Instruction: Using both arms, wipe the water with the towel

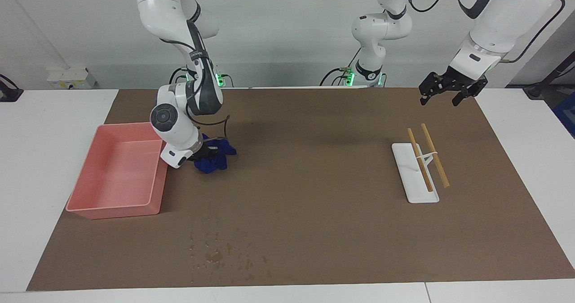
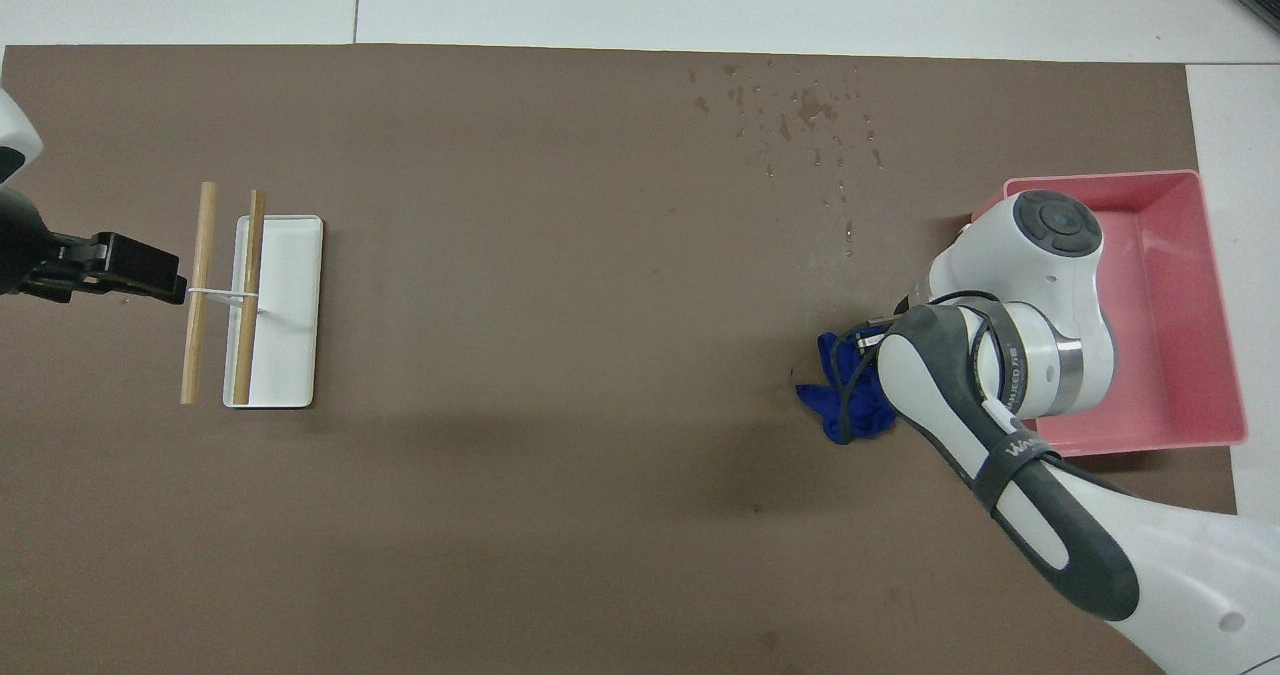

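So: surface [image 1: 314,231] carries a mat; pink bin [image 1: 117,173] sits at the right arm's end, water [image 1: 224,253] spots near the mat edge farthest from the robots. Towel [image 1: 214,158] lies bunched just beside the bin. Right hand [image 1: 204,152] is down on it, clenched on the towel. Lift clear first, then drag flat through the spots, or it'll just smear. Left hand [image 1: 447,94] waits released, empty, above its own end.
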Tool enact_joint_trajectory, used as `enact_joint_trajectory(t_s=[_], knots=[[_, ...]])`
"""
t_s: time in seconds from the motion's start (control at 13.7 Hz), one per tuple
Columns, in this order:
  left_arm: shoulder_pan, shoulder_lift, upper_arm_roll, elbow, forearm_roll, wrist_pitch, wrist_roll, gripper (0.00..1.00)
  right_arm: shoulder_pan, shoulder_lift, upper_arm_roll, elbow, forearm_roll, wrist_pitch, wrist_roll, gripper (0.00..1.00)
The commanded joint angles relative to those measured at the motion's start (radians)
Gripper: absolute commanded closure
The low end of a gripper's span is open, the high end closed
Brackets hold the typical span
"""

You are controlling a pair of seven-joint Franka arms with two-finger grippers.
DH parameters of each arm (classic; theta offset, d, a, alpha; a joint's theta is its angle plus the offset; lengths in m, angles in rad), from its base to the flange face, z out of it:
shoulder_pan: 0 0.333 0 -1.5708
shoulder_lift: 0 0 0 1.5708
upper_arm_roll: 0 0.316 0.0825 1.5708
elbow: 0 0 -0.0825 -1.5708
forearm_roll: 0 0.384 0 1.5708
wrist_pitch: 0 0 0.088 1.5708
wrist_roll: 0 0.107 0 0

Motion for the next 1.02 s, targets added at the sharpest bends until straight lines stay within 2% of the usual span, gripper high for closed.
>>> enact_joint_trajectory(t_s=[0.0,0.36,0.51,0.8,0.95], knots=[[0.011,-0.023,-0.006,-0.027,-0.004,0.018,-0.007,0.0,0.055,-0.105,0.016,0.069,-0.045,-0.212,0.072,1.0],[0.011,-0.021,-0.006,-0.027,-0.004,0.02,-0.007,0.0,0.055,-0.103,0.016,0.069,-0.045,-0.193,0.067,1.0],[0.011,-0.021,-0.006,-0.027,-0.004,0.018,-0.009,0.0,0.053,-0.103,0.016,0.053,-0.045,-0.141,0.064,1.0],[0.009,-0.021,-0.006,-0.027,-0.004,0.02,-0.009,0.0,0.011,-0.087,0.013,0.082,-0.093,-0.114,-0.066,1.0],[0.011,-0.023,-0.006,-0.027,-0.004,0.018,-0.007,0.0,0.007,-0.091,0.015,0.063,-0.092,-0.093,-0.07,1.0]])
